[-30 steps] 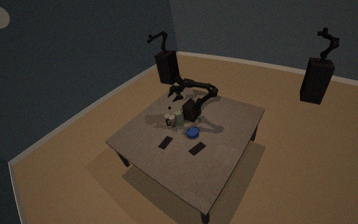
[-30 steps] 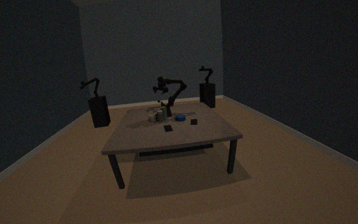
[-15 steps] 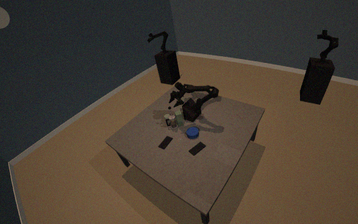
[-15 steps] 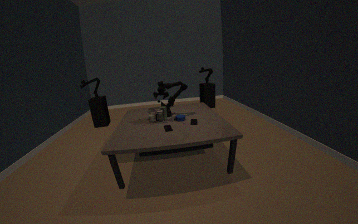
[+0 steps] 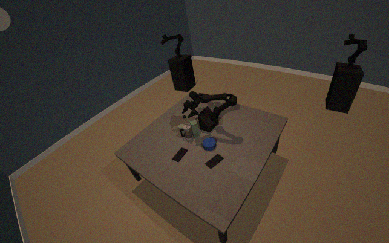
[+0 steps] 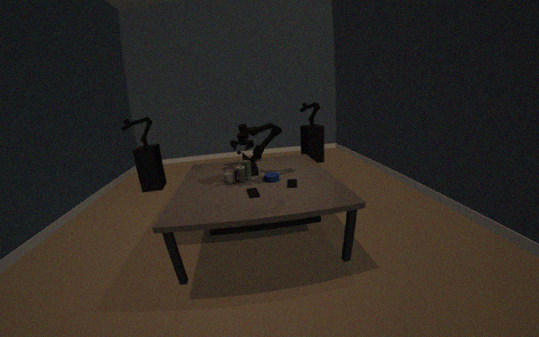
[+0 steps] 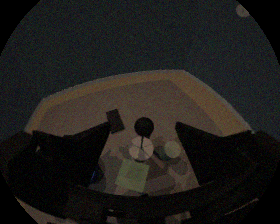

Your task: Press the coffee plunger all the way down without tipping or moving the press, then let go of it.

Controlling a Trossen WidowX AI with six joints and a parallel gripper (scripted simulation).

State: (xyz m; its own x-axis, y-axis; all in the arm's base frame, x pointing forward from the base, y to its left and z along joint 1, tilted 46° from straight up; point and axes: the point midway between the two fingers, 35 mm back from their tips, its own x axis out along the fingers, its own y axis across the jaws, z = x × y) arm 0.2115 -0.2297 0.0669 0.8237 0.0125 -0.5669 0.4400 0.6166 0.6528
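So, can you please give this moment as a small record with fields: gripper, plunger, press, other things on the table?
gripper: open, holds nothing, above the plunger
plunger knob: dark ball, seen between the fingers, not touched
press: upright on the table
beside press: green box
other items: blue round container, two dark flat rectangles

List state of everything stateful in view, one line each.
gripper: open, empty, above the plunger knob.
plunger knob: raised, not pressed.
coffee press: upright on the table.
green box: upright beside the press.
blue round container: flat on the table.
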